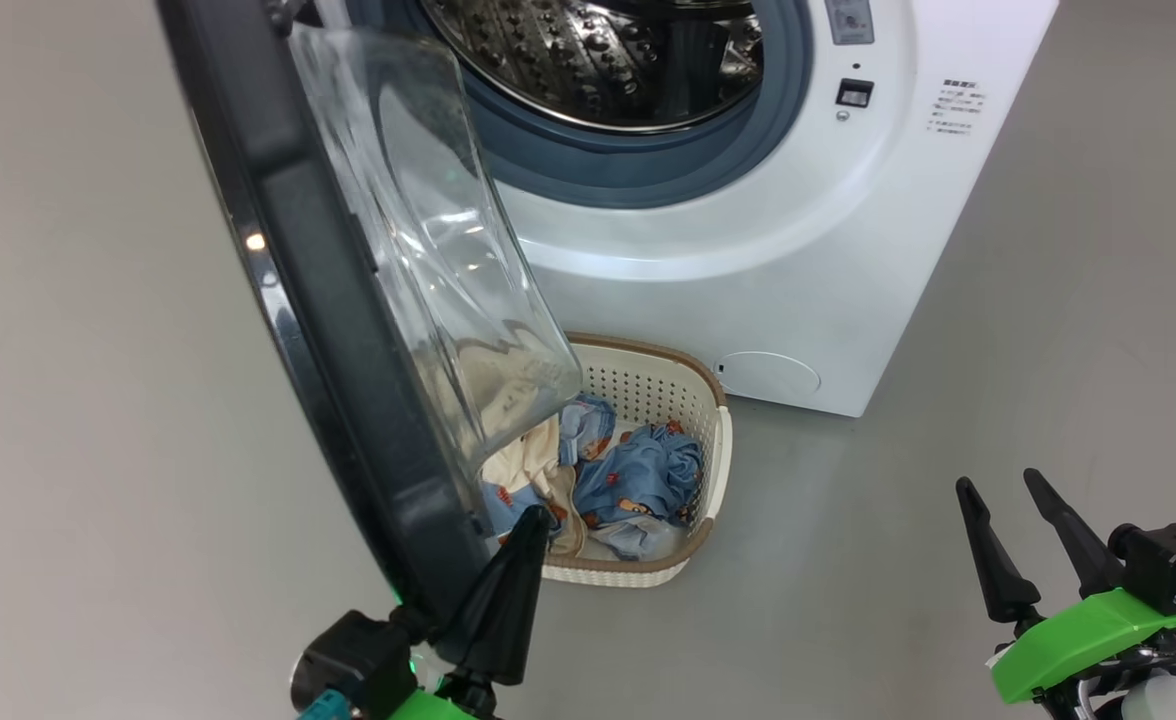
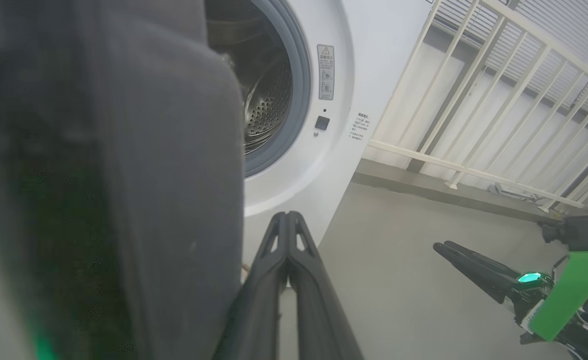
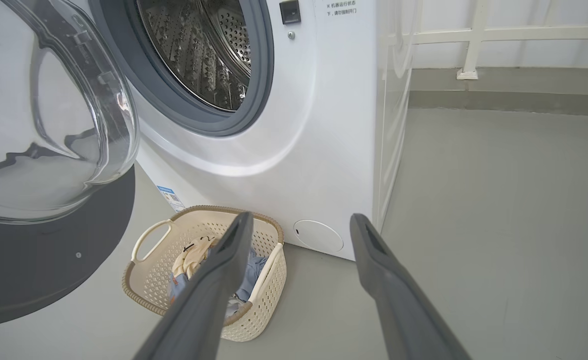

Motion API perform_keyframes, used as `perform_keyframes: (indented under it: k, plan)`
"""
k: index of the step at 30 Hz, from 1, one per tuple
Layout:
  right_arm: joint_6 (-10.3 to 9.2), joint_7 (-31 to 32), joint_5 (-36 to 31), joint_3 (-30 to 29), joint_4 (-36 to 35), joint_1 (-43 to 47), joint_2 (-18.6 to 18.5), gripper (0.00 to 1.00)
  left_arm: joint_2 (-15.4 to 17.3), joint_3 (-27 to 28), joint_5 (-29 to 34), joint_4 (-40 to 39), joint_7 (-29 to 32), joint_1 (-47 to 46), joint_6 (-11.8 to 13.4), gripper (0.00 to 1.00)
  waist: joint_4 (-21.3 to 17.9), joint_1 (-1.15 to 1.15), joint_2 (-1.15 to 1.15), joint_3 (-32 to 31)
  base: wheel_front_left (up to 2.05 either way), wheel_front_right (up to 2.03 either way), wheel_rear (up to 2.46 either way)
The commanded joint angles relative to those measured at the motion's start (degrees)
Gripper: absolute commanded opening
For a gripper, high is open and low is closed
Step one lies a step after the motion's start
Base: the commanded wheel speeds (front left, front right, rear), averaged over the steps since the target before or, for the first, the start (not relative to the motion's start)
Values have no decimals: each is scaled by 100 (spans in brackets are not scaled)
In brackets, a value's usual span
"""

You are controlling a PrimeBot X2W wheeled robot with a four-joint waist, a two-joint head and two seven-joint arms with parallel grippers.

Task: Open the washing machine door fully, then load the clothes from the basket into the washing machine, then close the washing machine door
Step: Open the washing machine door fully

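Left gripper [image 1: 531, 522], dark fingers pressed together and empty; the open black-rimmed glass washing machine door [image 1: 348, 380] stands just to its left, the cream perforated plastic basket [image 1: 648, 385] of blue and cream clothes [image 1: 638, 480] just beyond its tips. Right gripper [image 1: 998, 480] spread, empty.

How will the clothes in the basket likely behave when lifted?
The clothes lie crumpled in soft folds, so probably floppy, drooping from a pinch. They overlap in the basket, so lifting one may drag another. The perforated basket looks light and might shift.
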Motion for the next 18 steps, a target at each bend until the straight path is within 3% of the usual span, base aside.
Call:
perform_keyframes:
  k: [1,18]
  plan:
    - [16,-68,-23,117,-147,-112,-92,100,155,382,22,-176,-27,-86,168,0,50,0,0,15,0,0,0]
    - [16,-68,-20,127,-149,-115,-101,100,308,577,40,-486,26,114,505,0,288,0,0,1,0,0,0]
